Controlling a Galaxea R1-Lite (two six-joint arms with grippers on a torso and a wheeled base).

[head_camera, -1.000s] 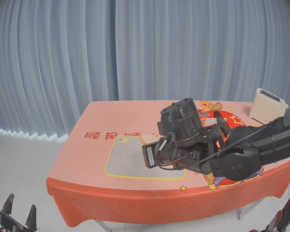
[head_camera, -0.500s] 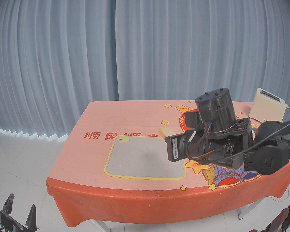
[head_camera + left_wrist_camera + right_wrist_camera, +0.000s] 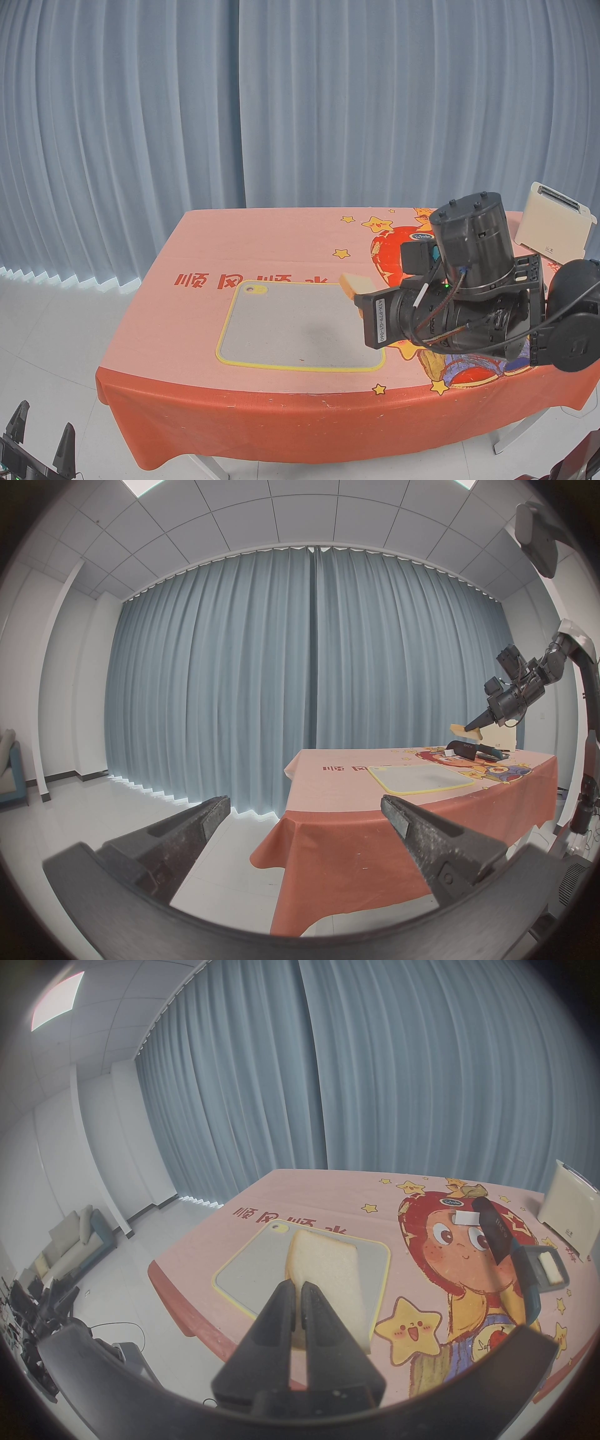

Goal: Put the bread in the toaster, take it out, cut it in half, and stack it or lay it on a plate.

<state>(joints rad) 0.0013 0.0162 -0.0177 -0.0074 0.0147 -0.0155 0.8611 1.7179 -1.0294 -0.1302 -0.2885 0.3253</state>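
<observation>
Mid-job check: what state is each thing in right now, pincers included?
Right pincer: shut on the bread.
Bread: cut in half, one half held above the table, the other in the dark tray.
Left pincer: open, empty, away from the table.
Cutting board: lying flat on the table.
Toaster: upright, nothing sticking out of its slot.

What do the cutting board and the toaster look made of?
Cutting board: probably plastic, matte grey face, even yellow rim moulded around it. Toaster: smooth cream shell with a soft sheen and rounded edges, plastic or painted metal; the look leaves it open.
</observation>
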